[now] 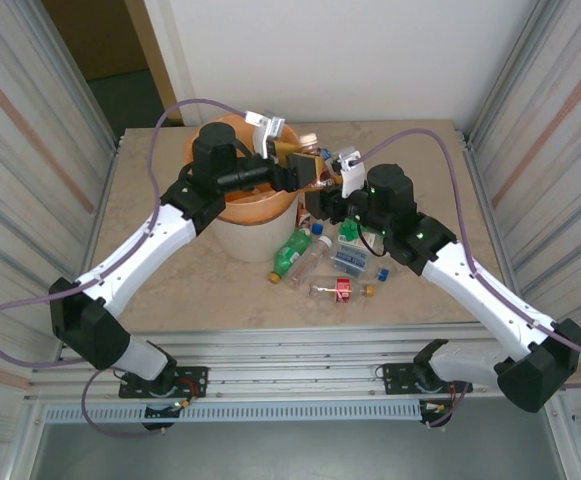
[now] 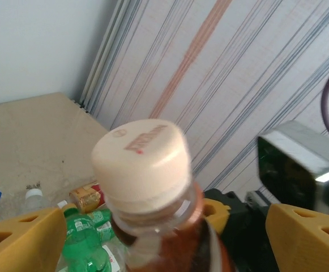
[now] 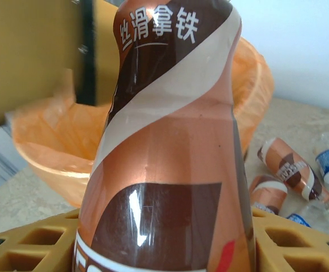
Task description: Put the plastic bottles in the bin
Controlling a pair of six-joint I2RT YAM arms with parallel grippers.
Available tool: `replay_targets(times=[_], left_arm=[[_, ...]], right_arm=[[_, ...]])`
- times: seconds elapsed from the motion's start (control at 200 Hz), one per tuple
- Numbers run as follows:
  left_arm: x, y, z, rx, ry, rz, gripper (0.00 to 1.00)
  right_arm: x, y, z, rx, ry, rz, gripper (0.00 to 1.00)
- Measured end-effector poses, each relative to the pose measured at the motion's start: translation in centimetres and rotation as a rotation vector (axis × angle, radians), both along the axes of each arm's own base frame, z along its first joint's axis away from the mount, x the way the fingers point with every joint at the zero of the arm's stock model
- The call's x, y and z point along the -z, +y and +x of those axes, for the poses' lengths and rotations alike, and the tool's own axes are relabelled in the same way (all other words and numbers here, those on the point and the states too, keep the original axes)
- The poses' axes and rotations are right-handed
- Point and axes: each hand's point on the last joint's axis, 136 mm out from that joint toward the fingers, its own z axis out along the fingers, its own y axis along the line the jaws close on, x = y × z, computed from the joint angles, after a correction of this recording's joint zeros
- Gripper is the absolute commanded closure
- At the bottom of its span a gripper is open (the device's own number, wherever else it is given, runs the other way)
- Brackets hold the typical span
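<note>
A bottle with a brown and copper label (image 3: 170, 170) and a cream cap (image 2: 141, 161) is in my right gripper (image 3: 167, 246), which is shut on its lower body beside the bin's rim. My left gripper (image 2: 164, 238) reaches over the bin (image 1: 240, 238) and straddles the cap end of the same bottle. Its yellow fingers (image 2: 22, 238) stand wide apart, with gaps on both sides of the neck. From above, both grippers (image 1: 295, 165) (image 1: 320, 195) meet at the bin's right edge. Several more bottles lie on the table, among them a green one (image 1: 295, 250) and a clear one (image 1: 335, 288).
The orange bag lining the bin (image 3: 56, 153) hangs open behind the held bottle. Two brown-labelled bottles (image 3: 286, 167) lie on the table to its right. Corrugated walls close in both sides of the table (image 1: 170, 300). The left arm's purple cable (image 1: 185, 110) loops above the bin.
</note>
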Motion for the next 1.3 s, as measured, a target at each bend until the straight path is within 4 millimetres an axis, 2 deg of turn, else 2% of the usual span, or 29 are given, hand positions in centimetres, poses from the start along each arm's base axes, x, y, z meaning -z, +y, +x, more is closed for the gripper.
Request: replay_targets(times=[0.2,0.376,0.456,0.511,0.691,0.822,1.097,1.297], left_arm=[[0.1,-0.1,0.2,-0.004,0.028,-0.015,0.31],[-0.7,-0.1,0.2,-0.003,0.028,-0.039,0.66],[-0.9,-0.1,0.1,0.001,0.042,-0.048,0.84],[-0.9,-0.1,0.1,0.003,0.047,-0.051,0.90],[-0.9,0.1,0.2,0.004,0.032,-0.046,0.92],[-1.0,0.9,1.0,-0.023,0.019,-0.042,0.89],[-1.9,2.7,1.9,-0.094,-0.070,-0.013,0.89],[-4.5,5.1,1.8,-0.164,-0.172,-0.007,0.89]], right_arm=[[-1.1,1.1,-0.4,-0.045,-0.043,-0.004,0.49],[-0.7,2.0,-0.4,-0.065,-0.047,-0.024,0.47],[-0.8,2.0,-0.2,-0.063,-0.057,-0.024,0.43],[-0.8,2.0,-0.2,-0.061,-0.058,-0.023,0.39],[-0.9,1.8,0.0,-0.043,-0.060,-0.027,0.12],[-0.8,1.4,0.4,-0.010,-0.059,-0.030,0.01],[-0.8,-0.4,0.6,0.082,-0.046,-0.031,0.02],[-1.9,-3.1,0.0,0.193,-0.054,-0.015,0.02]])
